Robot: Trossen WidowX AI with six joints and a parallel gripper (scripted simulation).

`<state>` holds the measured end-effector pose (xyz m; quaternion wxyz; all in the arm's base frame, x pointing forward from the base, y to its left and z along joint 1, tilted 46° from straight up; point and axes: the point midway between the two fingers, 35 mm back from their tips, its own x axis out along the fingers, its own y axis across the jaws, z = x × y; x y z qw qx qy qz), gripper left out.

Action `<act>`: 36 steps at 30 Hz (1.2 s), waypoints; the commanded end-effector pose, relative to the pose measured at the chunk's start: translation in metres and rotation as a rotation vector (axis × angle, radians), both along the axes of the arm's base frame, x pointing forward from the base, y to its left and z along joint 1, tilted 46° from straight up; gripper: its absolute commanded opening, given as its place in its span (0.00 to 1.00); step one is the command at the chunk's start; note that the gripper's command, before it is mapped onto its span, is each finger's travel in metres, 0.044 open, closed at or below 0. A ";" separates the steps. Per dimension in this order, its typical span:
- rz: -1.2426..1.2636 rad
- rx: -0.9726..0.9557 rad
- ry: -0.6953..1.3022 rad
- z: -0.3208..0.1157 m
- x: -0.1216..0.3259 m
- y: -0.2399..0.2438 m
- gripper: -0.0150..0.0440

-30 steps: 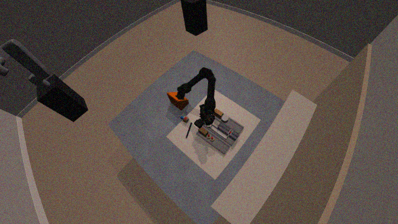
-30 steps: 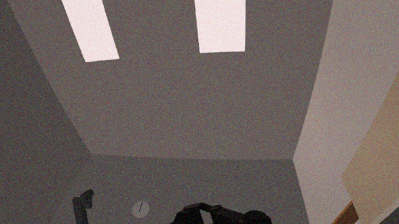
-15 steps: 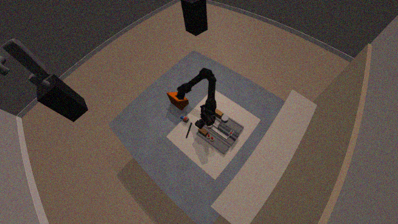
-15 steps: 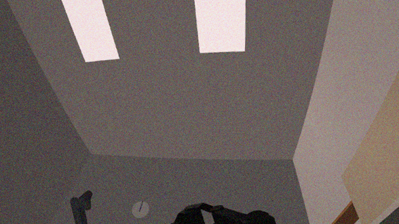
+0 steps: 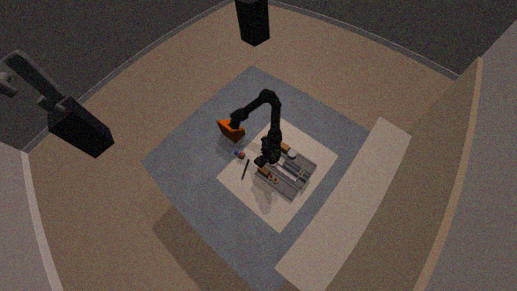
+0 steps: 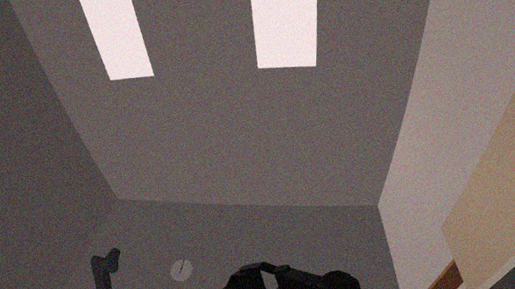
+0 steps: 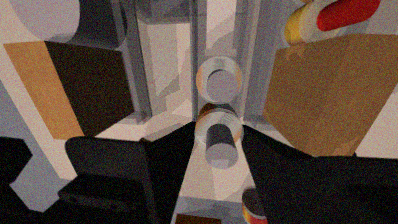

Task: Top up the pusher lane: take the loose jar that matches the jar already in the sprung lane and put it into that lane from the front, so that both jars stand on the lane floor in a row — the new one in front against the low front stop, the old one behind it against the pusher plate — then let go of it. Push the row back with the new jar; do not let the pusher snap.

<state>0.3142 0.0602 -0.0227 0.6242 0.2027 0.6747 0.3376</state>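
My gripper (image 5: 272, 159) (image 7: 217, 127) is shut on a clear jar with a grey lid (image 7: 221, 155), at the front end of the sprung lane. The other jar (image 7: 220, 84), pale-topped with an orange-brown band, stands between the rails of the middle lane (image 7: 199, 35), directly behind the held jar. The two look touching or nearly so. The held jar looks roughly upright; whether its base meets the lane floor is hidden. The pusher plate and front stop cannot be made out. The exterior view shows only upper arm parts.
A brown block stands on each side of the lane, left (image 7: 92, 90) and right (image 7: 330, 90). Red-and-yellow items (image 7: 345, 14) lie behind the right block, a pale round-topped item (image 7: 47, 17) behind the left. A dark-lidded jar (image 7: 254, 202) stands in front. A dark rod (image 5: 245, 169) lies on the mat.
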 end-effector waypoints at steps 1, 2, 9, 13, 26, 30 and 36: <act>-0.007 0.006 -0.036 0.005 0.014 0.000 0.25; -0.007 0.006 -0.036 0.005 0.014 0.000 0.25; -0.007 0.007 -0.036 0.007 0.017 0.000 0.25; -0.007 0.007 -0.036 0.007 0.018 0.000 0.25; -0.007 0.007 -0.036 0.006 0.018 0.001 0.25; -0.007 0.007 -0.036 0.006 0.018 0.001 0.25; -0.007 0.007 -0.036 0.006 0.018 0.002 0.25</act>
